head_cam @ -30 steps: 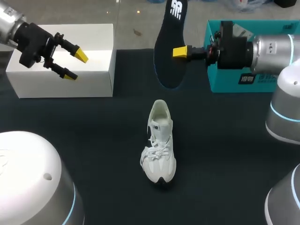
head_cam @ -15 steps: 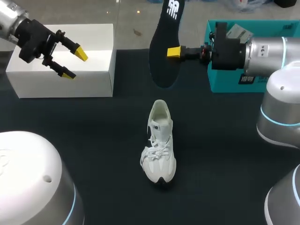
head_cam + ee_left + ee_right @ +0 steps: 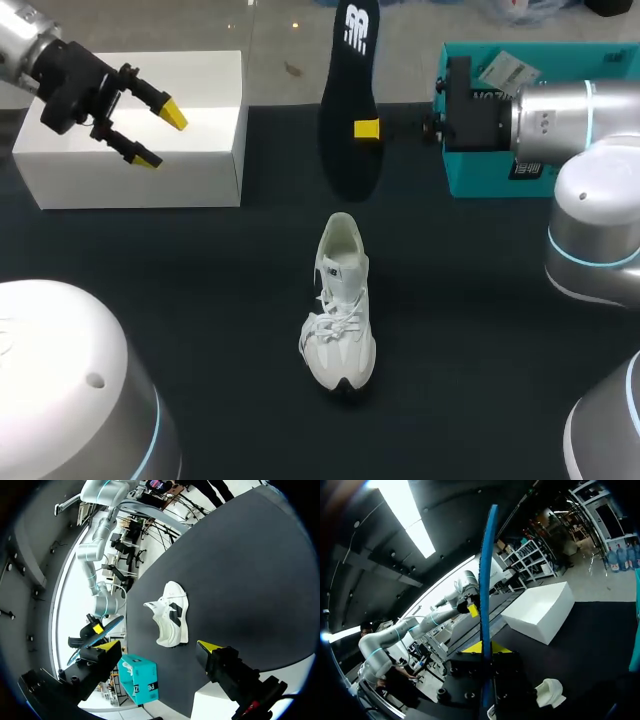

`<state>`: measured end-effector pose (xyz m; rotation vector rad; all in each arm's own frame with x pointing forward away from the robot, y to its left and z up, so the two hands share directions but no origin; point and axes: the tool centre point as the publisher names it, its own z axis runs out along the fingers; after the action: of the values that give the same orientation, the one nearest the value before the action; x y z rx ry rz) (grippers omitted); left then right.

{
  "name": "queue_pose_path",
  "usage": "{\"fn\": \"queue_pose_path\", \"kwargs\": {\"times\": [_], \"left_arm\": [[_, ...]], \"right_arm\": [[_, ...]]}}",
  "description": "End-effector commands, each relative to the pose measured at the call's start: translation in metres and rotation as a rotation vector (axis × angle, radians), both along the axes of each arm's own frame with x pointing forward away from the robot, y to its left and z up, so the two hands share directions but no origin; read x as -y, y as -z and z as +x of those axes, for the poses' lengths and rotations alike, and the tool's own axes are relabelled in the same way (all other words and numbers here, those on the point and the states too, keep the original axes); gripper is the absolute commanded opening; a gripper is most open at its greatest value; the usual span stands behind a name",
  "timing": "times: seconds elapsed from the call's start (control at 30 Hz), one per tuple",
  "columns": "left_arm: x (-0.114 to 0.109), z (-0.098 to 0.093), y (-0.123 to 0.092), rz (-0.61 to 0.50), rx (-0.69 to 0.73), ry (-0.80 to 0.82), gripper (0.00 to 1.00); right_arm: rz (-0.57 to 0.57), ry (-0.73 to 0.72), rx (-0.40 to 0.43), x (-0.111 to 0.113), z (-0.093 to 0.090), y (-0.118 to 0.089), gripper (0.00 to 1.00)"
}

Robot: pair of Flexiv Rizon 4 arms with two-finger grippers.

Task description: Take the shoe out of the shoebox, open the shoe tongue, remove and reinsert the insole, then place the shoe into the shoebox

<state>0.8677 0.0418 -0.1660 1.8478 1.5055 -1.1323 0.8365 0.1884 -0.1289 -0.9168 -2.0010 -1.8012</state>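
A white sneaker (image 3: 338,305) stands on the dark table, toe toward the front edge; it also shows under my left gripper (image 3: 170,612) and below my right one (image 3: 550,692). My right gripper (image 3: 367,129) is shut on the dark insole (image 3: 350,100), held in the air behind the sneaker, heel end up. From the right wrist the insole (image 3: 485,605) appears edge-on, rising from between the yellow tips of the right gripper (image 3: 481,647). My left gripper (image 3: 160,135) hangs open and empty over the white box (image 3: 200,150); its own view shows the left gripper (image 3: 159,646) wide apart.
A teal shoebox (image 3: 480,170) stands at the back right, behind my right arm, and shows as the teal box (image 3: 137,677) from the left wrist. The white box (image 3: 540,610) stands at the back left. Dark table top surrounds the sneaker.
My right gripper has shifted left and turned, carrying the insole with it so the insole stands more upright. The left gripper held still. The sneaker has not moved.
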Motion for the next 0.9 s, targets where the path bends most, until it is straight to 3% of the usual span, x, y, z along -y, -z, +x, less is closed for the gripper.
{"fn": "queue_pose_path", "kwargs": {"times": [0.03,0.13,0.2,0.87,0.9], "left_arm": [[0.0,0.001,0.0,0.003,0.0,0.002,1.0],[0.0,0.001,0.0,0.003,0.0,0.002,1.0],[0.0,0.001,0.0,0.003,0.0,0.002,1.0],[0.0,0.001,0.0,0.003,0.0,0.002,1.0],[0.0,0.001,0.0,0.003,0.0,0.002,1.0]], "right_arm": [[-0.054,-0.046,0.011,-0.006,0.021,0.017,0.0],[-0.15,-0.058,0.015,-0.003,0.022,0.049,0.0],[-0.112,-0.028,-0.025,0.0,0.022,0.066,0.0],[-0.112,-0.028,-0.025,0.0,0.022,0.066,0.0],[-0.024,-0.027,-0.012,-0.004,0.022,0.076,0.0]]}}
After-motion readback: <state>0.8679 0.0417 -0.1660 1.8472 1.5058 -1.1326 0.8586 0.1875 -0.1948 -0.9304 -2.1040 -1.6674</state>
